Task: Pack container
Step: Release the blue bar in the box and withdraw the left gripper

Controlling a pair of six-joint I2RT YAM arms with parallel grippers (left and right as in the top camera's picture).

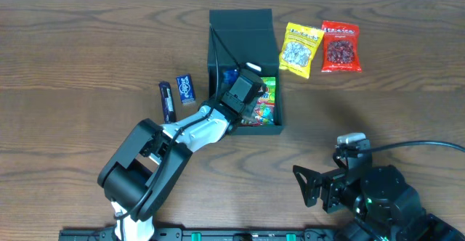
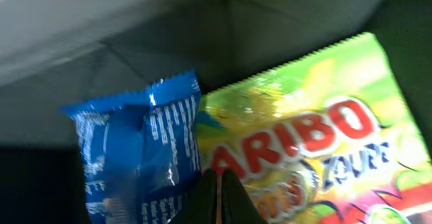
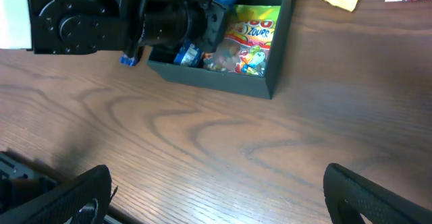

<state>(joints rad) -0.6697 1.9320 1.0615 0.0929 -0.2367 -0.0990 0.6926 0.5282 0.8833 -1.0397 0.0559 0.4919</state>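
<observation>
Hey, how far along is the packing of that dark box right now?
Done: a Haribo packet and a blue packet lie in the container. In hand: seemingly nothing; the left gripper is inside, fingers together. Left: yellow packet, red packet, small blue packet and dark bar on the table.

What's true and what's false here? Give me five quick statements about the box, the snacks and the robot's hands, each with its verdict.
1. The Haribo packet lies inside the container. True.
2. The red packet is packed too. False: it lies on the table, right of the container, beside the yellow packet.
3. The right hand is open and empty. True.
4. The left hand hovers over the yellow packet. False: it reaches into the container, shut.
5. The container's lid is closed. False: it stands open.
</observation>
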